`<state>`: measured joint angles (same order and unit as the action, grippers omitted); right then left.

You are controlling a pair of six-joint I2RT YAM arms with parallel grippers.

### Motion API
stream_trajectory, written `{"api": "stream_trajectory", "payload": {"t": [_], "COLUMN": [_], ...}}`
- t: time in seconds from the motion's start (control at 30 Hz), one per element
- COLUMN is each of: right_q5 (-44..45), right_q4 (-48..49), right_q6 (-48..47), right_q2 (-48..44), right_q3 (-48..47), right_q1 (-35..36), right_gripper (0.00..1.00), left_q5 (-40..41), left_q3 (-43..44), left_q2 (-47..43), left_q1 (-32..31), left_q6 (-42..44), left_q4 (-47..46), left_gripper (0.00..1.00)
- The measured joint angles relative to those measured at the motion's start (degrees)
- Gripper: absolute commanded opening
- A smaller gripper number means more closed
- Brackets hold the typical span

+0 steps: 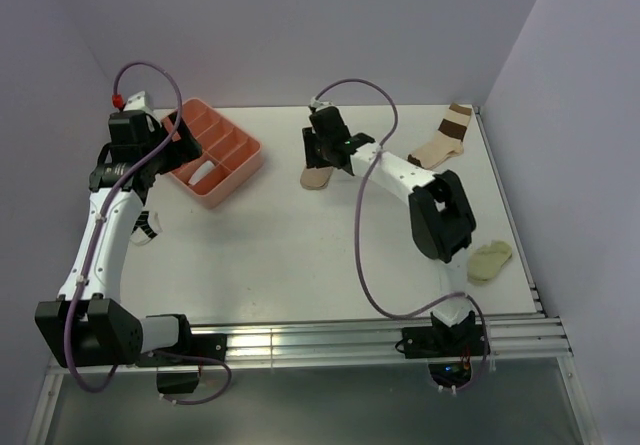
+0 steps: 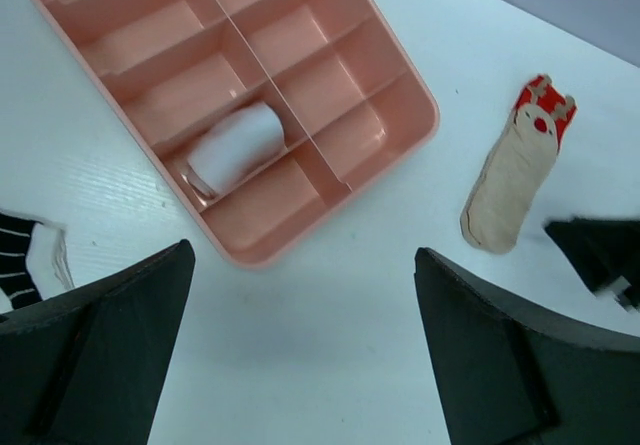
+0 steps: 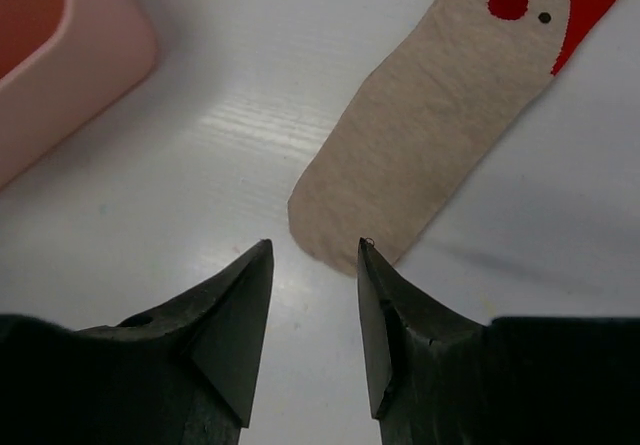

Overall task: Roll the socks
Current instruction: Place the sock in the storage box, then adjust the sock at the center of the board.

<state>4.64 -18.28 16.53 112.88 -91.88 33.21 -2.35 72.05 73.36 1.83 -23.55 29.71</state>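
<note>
Obs: Right jaws narrow, gripping nothing, tips at end of tan sock (image 3: 440,115), right of pink tray (image 2: 300,40).
Chk: Left jaws?
Obs: Wide, by tray; 1 white rolled sock (image 2: 235,150) inside, striped sock (image 2: 20,255) left.

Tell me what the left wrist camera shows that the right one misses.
Only the left wrist view: a rolled white sock in the pink tray, a striped sock at the left edge. Only the right wrist view: a close view of the right tool, jaws apart at the plain end of the tan sock. Both: the tan sock and the pink tray.
</note>
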Motion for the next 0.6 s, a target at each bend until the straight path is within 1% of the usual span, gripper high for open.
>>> {"api": "stream_trajectory", "payload": {"t": [0.17,0.3,0.4,0.43,0.53,0.57,0.6], "right_q5": [1.9,2.7,3.1,3.1,3.5,3.7,3.7], "right_q4": [-2.4,-4.2,-4.8,-4.4,-2.0,-0.4,-0.2], "right_q6": [-0.1,0.1,1.0,1.4,3.1,3.9,4.9], "right_q2": [11.4,16.2,17.9,17.6,16.3,15.1,14.1], "right_q3": [-8.4,-10.0,-9.6,-9.3,-5.9,-3.7,-2.1], "right_q1": [0.0,0.0,0.0,0.0,0.0,0.3,0.4], "right_gripper": [0.46,0.45,0.45,0.42,0.4,0.38,0.37], "left_q5": [-1.9,-3.5,-4.5,-4.6,-5.1,-5.3,-5.3], "left_q3": [-2.6,-3.1,-5.6,-6.8,-10.4,-11.5,-12.3], "left_q2": [-3.7,-4.8,-6.2,-6.8,-8.4,-8.8,-9.0], "left_q1": [-1.3,-2.4,-4.0,-4.6,-7.0,-8.0,-8.8], "left_q6": [-0.1,-0.2,-0.2,-0.2,-0.2,-0.5,-0.9], "left_q4": [1.5,1.8,1.6,1.6,1.6,1.6,1.7], "left_gripper": [0.97,0.96,0.97,0.96,0.96,0.97,0.96]}}
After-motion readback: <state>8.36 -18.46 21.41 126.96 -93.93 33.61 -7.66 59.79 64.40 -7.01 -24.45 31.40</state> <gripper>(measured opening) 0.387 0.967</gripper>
